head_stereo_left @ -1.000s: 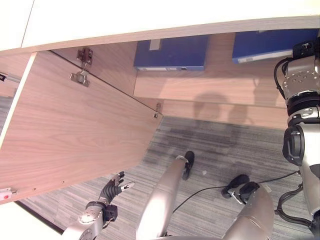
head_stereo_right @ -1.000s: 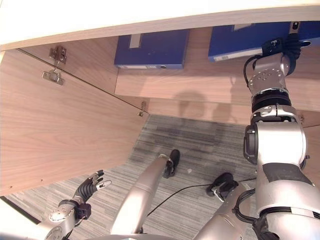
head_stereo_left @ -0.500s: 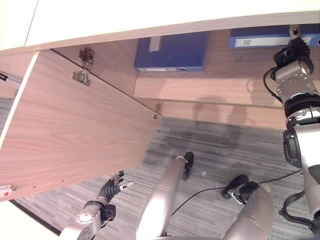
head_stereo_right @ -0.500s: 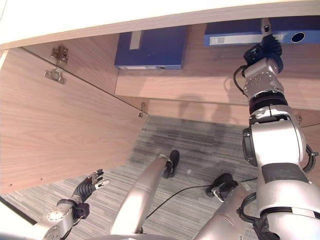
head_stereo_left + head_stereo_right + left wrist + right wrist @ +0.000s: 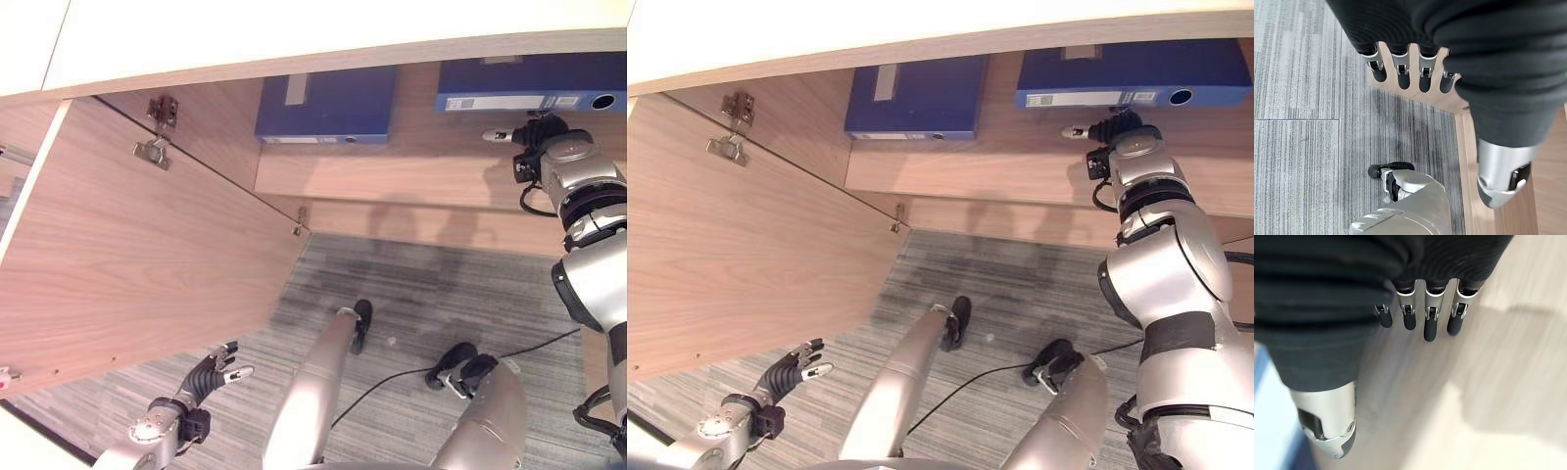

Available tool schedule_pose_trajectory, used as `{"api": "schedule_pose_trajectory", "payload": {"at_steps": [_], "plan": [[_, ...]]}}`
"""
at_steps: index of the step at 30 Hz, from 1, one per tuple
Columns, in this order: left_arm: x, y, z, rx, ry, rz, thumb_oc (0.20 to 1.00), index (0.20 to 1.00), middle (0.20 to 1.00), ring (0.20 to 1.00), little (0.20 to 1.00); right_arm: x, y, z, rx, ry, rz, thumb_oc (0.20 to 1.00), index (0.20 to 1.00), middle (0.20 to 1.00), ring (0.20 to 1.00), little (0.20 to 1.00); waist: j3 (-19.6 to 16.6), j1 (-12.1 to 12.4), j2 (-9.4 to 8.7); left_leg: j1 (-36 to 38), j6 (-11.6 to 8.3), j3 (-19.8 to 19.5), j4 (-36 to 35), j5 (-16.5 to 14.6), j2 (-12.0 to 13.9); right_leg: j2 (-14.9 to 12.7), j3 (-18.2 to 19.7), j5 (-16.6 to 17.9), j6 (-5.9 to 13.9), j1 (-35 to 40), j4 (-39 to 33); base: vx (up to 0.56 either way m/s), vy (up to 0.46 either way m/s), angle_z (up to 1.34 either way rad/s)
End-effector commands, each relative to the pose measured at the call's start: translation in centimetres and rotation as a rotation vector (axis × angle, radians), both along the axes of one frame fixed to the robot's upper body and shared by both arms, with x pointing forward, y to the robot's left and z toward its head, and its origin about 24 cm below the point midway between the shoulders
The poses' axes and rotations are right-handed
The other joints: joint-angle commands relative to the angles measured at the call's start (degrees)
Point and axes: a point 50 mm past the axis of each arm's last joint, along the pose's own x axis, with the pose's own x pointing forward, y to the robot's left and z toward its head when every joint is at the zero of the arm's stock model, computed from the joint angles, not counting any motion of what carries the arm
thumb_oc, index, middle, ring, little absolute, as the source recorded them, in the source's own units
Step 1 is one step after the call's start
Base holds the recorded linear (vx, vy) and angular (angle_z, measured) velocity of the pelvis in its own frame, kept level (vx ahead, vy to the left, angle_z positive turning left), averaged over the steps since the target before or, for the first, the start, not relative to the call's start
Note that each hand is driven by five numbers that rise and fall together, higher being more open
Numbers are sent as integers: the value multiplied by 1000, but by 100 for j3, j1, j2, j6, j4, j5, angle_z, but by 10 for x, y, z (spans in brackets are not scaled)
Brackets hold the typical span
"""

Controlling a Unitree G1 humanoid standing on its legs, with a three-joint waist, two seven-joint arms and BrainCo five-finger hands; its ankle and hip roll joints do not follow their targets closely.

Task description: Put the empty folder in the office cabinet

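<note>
Silver-grey arms end in each robot hand [image 5: 1117, 132], dark ribbed covers, silver dark-tipped fingers [image 5: 1431, 318].

Bright, even indoor light falls from above; the white cabinet top [image 5: 294, 34] is washed nearly to glare; soft blurred shadows lie on the wooden shelf [image 5: 411, 171] and the grey carpet [image 5: 421, 284]. In the right wrist view the shelf is out of focus; a broad shadow crosses it.

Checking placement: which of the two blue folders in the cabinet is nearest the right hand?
The blue folder on the right, just beyond the right hand; the other folder lies toward the open door.
</note>
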Motion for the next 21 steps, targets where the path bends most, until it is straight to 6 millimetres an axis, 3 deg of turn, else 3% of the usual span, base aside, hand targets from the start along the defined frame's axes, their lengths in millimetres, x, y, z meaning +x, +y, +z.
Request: {"api": "schedule_pose_trajectory", "payload": {"at_steps": [1,5,9,15,21], "plan": [[-1,21,15,91,-43,-14,1000,1000,1000,1000,1000,-2,4,61,-275,-46,61,1000,1000,1000,1000,1000,118,79,-94,58,-132,48,-389,-229,410,4,367,-43,634,285,-455,0,0,0],[-1,22,18,86,-60,-10,1000,1000,1000,1000,1000,2,17,64,-409,-3,139,1000,1000,1000,1000,1000,115,51,-105,59,-144,41,-417,-201,420,10,372,-23,649,257,-478,0,0,0],[1,22,19,77,-73,-3,1000,1000,1000,1000,1000,4,28,64,-426,-3,199,1000,1000,1000,1000,1000,124,30,-113,95,-146,58,-490,-173,444,23,393,20,665,258,-522,-5,1,-3],[11,12,28,47,-129,-47,1000,1000,1000,1000,1000,11,61,37,-516,98,400,1000,1000,1000,1000,1000,205,-60,-132,734,-170,123,-1150,40,464,181,271,342,771,771,-1077,-21,-9,-10],[26,-4,30,8,-153,-104,1000,1000,1000,1000,1000,11,50,3,-454,194,373,1000,1000,1000,1000,1000,191,-100,-125,1886,-155,177,-1772,150,389,382,169,660,856,1936,-1813,25,-10,-8]]}}
